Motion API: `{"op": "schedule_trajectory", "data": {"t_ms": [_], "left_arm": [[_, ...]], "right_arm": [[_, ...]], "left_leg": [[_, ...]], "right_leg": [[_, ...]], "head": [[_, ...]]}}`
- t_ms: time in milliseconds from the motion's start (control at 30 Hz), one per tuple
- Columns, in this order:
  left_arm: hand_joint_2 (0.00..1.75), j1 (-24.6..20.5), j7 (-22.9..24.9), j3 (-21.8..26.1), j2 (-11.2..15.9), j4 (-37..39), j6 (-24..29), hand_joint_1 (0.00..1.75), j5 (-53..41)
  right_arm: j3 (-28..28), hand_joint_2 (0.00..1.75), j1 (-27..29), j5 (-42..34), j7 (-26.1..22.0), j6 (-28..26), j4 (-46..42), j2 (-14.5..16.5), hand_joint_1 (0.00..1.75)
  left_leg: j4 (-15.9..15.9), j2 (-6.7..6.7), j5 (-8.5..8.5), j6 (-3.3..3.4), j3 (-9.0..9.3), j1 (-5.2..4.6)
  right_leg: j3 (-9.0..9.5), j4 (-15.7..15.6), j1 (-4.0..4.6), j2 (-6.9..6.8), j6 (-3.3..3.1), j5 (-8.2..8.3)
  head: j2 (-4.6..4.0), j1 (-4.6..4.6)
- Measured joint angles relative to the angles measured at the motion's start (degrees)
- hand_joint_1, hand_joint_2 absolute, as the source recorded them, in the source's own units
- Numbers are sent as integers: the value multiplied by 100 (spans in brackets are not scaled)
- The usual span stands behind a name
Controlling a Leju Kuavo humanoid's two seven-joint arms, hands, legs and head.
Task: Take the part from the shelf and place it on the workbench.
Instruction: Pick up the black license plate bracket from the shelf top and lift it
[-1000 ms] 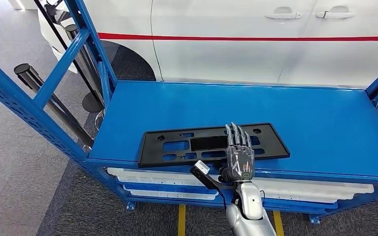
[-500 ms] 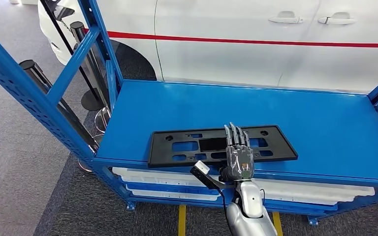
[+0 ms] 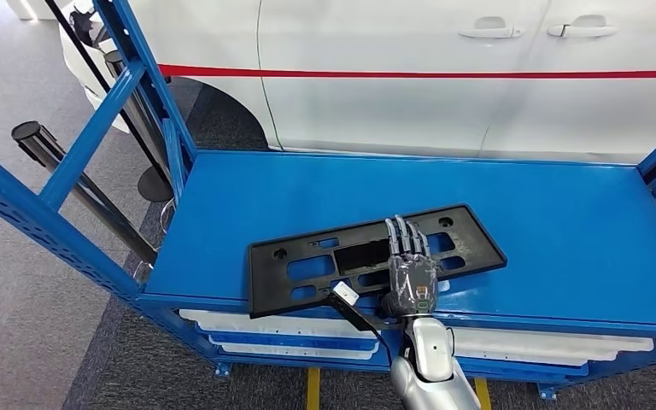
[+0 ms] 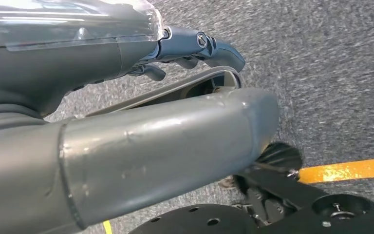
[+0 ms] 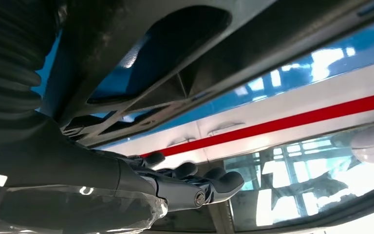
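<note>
Right hand (image 3: 410, 278) grips part (image 3: 307, 269), now skewed w/ right end further back vs earlier.

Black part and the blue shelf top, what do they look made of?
Black part: likely moulded plastic, matte, with cut-out windows and holes. Blue shelf top: looks like painted sheet metal, smooth and glossy, faintly reflecting the car.

Silver right arm (image 3: 431, 376) with a black cable; its hand (image 3: 410, 269) has bare dark fingers and clear film over its back. Left hand (image 4: 126, 97) grey, thick thumb.
</note>
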Motion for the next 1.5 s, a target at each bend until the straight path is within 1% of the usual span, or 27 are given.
{"op": "schedule_trajectory", "data": {"t_ms": [33, 67, 100, 167, 267, 333, 400, 433, 467, 533, 600, 633, 733, 800, 900, 933, 967, 1000, 1067, 1133, 1233, 1300, 1333, 1400, 1433, 1467, 1500], "left_arm": [[0, 0, 8, 0, 4, 0, 0, 0, -16], [0, -2, 15, 0, 8, 1, 0, 0, -29], [0, -8, 19, 0, 11, 1, 1, 0, -37], [0, -19, 26, 1, 14, 2, 2, 0, -65], [0, -21, 26, 2, 15, 2, 4, 0, -98], [0, -24, 25, 2, 15, 2, 4, 0, -104], [0, -29, 25, 2, 15, 2, 4, 0, -108], [0, -29, 25, 2, 15, 2, 3, 0, -111], [0, -28, 26, 2, 15, 2, 3, 0, -116], [0, -23, 29, 2, 14, 2, 0, 0, -125], [0, -22, 32, 2, 10, 2, -2, 0, -129], [0, -24, 31, 2, 9, 2, -2, 0, -129], [0, -28, 31, 2, 14, 2, -2, 0, -130], [0, -27, 32, 2, 18, 2, -3, 0, -137], [0, -22, 33, 3, 19, 2, -4, 0, -149], [0, -16, 34, 4, 20, 2, -4, 0, -154], [0, -10, 34, 4, 20, 2, -4, 0, -158], [0, -5, 34, 4, 21, 2, -4, 0, -164], [0, -3, 37, 7, 26, 2, -3, 0, -185], [0, -9, 40, 14, 30, 2, -2, 0, -207], [0, -9, 33, 45, 29, 2, -3, 0, -224], [0, -6, 15, 82, 27, 2, -1, 0, -230], [0, -5, 6, 107, 26, 2, 3, 0, -233], [0, 6, -8, 160, 26, 2, 12, 0, -245], [0, 13, -14, 181, 26, 2, 16, 0, -254], [0, 17, -20, 203, 26, 2, 17, 0, -260], [0, 18, -26, 226, 26, 2, 17, 0, -264]], "right_arm": [[41, 175, -20, -8, 62, 6, 33, -55, 160], [72, 175, -43, -17, 109, 17, 66, -110, 160], [96, 175, -63, -23, 149, 29, 93, -161, 160], [139, 175, -104, -22, 230, 50, 137, -262, 159], [195, 175, -161, -9, 303, 61, 174, -395, 153], [216, 175, -181, -10, 316, 69, 198, -474, 154], [235, 175, -182, -9, 317, 85, 223, -548, 160], [245, 175, -178, -9, 317, 95, 234, -579, 163], [256, 175, -177, -8, 317, 105, 244, -604, 164], [273, 175, -181, -8, 317, 116, 253, -641, 164], [285, 175, -191, -8, 317, 117, 256, -673, 164], [292, 175, -194, -8, 317, 117, 257, -682, 163], [313, 175, -205, -7, 319, 120, 258, -687, 161], [322, 175, -216, -11, 328, 139, 258, -688, 162], [333, 175, -219, -32, 341, 198, 260, -691, 168], [336, 175, -217, -44, 342, 213, 262, -692, 169], [338, 175, -216, -60, 343, 225, 263, -692, 171], [341, 175, -215, -80, 344, 239, 264, -692, 173], [350, 175, -216, -133, 345, 274, 265, -692, 175], [358, 175, -216, -229, 324, 301, 264, -693, 175], [379, 175, -203, -631, 90, 306, 245, -694, 175], [409, 175, -171, -1341, -339, 344, 150, -692, 175], [436, 175, -144, -1803, -616, 383, 54, -690, 175], [536, 175, -68, -2636, -1060, 480, -228, -681, 175], [601, 175, -33, -2923, -1175, 528, -386, -674, 175], [668, 175, -5, -3130, -1232, 573, -536, -666, 175], [732, 175, 20, -3280, -1269, 620, -673, -656, 175]], "left_leg": [[-412, -1, 263, 26, 144, -2], [-773, -2, 441, 55, 294, -18], [-1031, -1, 520, 89, 407, -33], [-1175, -4, 479, 149, 478, -68], [-1270, 0, 461, 250, 536, -34], [-1320, 9, 458, 316, 579, -20], [-1321, 8, 436, 356, 588, -26], [-1317, 5, 422, 362, 598, -29], [-1311, -1, 407, 360, 615, -29], [-1286, -16, 363, 339, 665, -28], [-1252, -33, 319, 296, 695, -45], [-1242, -38, 306, 269, 698, -54], [-1244, -44, 295, 171, 708, -44], [-1033, -39, 141, 106, 628, -30], [-25, -33, -373, 19, 168, 5], [233, -33, -445, 0, 46, 16], [288, -33, -404, -13, 19, 25], [110, -32, -254, -18, 107, 34], [-677, -31, 121, -7, 507, 46], [-1220, -35, 267, 46, 781, 28], [-1312, -30, 264, 154, 817, 11], [-1362, -9, 296, 240, 836, 30], [-1382, 5, 309, 278, 842, 41], [-1385, 35, 307, 319, 835, 32], [-1384, 47, 304, 322, 835, 28], [-1383, 55, 301, 324, 840, 25], [-1382, 58, 298, 322, 848, 22]], "right_leg": [[59, -1, 0, 4, 19, -45], [99, 2, 8, 7, 47, -88], [118, 5, 16, 7, 78, -120], [118, -10, 26, 8, 142, -151], [123, 53, 24, 0, 237, -242], [-136, 567, 11, -3, 278, -509], [-613, 1348, 2, -4, 305, -790], [-790, 1585, -2, -5, 315, -799], [-858, 1597, -4, -6, 318, -681], [-660, 971, -4, -12, 293, -179], [-395, 301, 20, -18, 243, 138], [-338, 150, 34, -18, 217, 176], [-303, 68, 41, -18, 125, 193], [-259, 0, 9, -34, 50, 230], [-242, -31, -2, -53, 5, 240], [-240, -30, -1, -53, 5, 238], [-234, -29, -2, -50, 8, 234], [-222, -27, -4, -43, 17, 228], [-193, -19, -3, -28, 53, 206], [-186, -5, 14, -9, 113, 187], [-185, -17, 20, 15, 213, 187], [-252, 149, 13, 15, 266, 55], [-370, 402, 10, 13, 285, -104], [-750, 1178, 4, 9, 309, -483], [-911, 1494, 2, 8, 316, -582], [-988, 1634, 2, 8, 317, -571], [-940, 1518, 2, 7, 306, -437]], "head": [[1, 1], [0, 2], [0, 2], [0, 2], [-1, 5], [-1, 9], [-1, 9], [-1, 10], [0, 10], [0, 10], [-1, 9], [-1, 8], [-1, 8], [0, 8], [-1, 7], [-1, 7], [-1, 7], [-1, 6], [0, 7], [1, 8], [0, 8], [-1, 10], [0, 12], [1, 13], [1, 14], [0, 13], [0, 14]]}}
